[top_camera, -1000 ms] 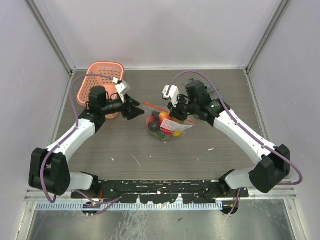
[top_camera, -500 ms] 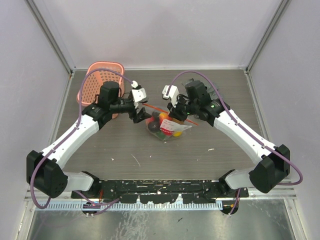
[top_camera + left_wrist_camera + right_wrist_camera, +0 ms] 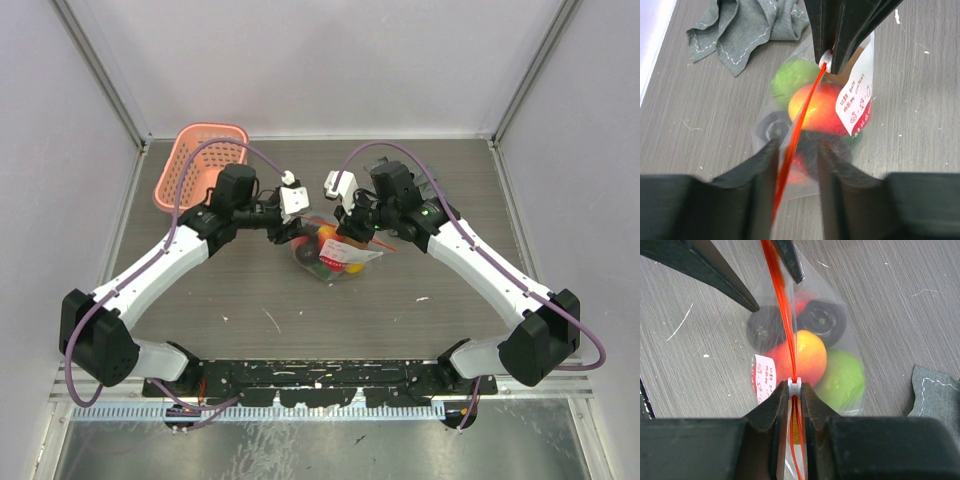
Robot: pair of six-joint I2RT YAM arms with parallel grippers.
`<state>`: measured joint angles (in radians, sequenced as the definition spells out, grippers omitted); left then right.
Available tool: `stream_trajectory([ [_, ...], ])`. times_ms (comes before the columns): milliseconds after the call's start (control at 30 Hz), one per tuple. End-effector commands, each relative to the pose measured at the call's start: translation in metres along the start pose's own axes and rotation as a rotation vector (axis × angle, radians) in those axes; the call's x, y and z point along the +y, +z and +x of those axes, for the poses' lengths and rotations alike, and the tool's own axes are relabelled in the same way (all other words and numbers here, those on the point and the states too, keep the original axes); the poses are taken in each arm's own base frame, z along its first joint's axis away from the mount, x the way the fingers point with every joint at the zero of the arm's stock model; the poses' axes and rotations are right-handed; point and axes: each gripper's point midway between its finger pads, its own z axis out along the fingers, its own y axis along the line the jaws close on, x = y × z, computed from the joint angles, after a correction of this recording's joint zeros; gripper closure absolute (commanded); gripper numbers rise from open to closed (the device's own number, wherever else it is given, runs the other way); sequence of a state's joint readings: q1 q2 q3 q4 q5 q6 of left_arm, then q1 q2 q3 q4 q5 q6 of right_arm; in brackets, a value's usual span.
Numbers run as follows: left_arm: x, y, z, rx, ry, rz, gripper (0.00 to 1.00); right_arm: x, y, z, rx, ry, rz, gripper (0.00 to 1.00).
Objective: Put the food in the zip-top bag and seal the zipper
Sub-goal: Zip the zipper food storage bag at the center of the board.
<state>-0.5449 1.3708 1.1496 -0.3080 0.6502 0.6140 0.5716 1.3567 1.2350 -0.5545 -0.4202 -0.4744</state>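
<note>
The zip-top bag (image 3: 338,258) lies mid-table with the food inside: a green fruit (image 3: 792,75), a red-yellow fruit (image 3: 822,107) and dark pieces (image 3: 822,320). Its red-orange zipper (image 3: 801,117) stands up along the top. My right gripper (image 3: 795,390) is shut on the white slider tab (image 3: 795,384) and shows in the top view (image 3: 350,232). My left gripper (image 3: 796,147) is open at the bag's left end (image 3: 291,231). It straddles the strip, which lies close to its left finger (image 3: 767,165).
A pink lattice basket (image 3: 195,160) stands at the back left behind the left arm. A grey cloth (image 3: 740,30) lies crumpled just beyond the bag, on the right arm's side (image 3: 935,390). Walls enclose the table's back and sides.
My left arm has swung right from beside the basket to the bag, and its open fingers now straddle the zipper strip's left end. The right gripper and bag have stayed put.
</note>
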Motion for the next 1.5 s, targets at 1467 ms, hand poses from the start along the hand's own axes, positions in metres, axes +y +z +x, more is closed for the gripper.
stream_trajectory([
  [1467, 0.076, -0.041, 0.032, 0.206, -0.105, -0.416, 1.00, -0.087, -0.106, 0.056, 0.064, 0.202, 0.610, 0.99],
])
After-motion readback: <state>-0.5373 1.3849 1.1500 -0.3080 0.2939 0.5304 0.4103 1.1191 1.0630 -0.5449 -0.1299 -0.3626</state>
